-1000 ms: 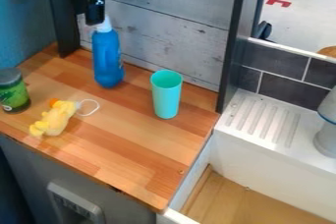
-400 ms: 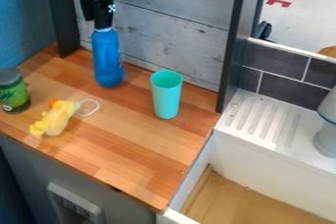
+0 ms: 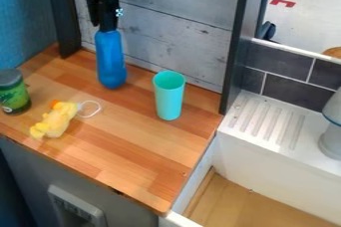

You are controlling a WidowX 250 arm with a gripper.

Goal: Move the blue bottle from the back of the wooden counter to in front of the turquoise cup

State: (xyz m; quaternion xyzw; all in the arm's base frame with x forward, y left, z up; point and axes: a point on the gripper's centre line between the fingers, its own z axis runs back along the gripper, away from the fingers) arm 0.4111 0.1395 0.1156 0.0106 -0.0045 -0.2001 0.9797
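Note:
The black gripper (image 3: 105,21) hangs at the upper left, in front of the grey plank wall, right at the top of a blue bottle (image 3: 111,61). Its lower end covers the bottle's white cap. The bottle stands near the back of the wooden counter (image 3: 126,141). To its right is a turquoise cup (image 3: 169,96), upright. A yellow plush toy (image 3: 55,120) with an orange part and a white loop lies at the left front. Beside it, at the left edge, stands a green jar (image 3: 13,92) with a dark lid.
A dark upright post (image 3: 65,17) rises behind the counter at the left, another (image 3: 238,37) at its right back corner. Further right are a white ridged drainboard (image 3: 266,121), a grey-white object (image 3: 331,134) and a wood-floored basin (image 3: 233,203).
The gripper has come down and slightly right to the bottle's top, now covering the white cap. The bottle has shifted very slightly to the right; the other objects are unmoved.

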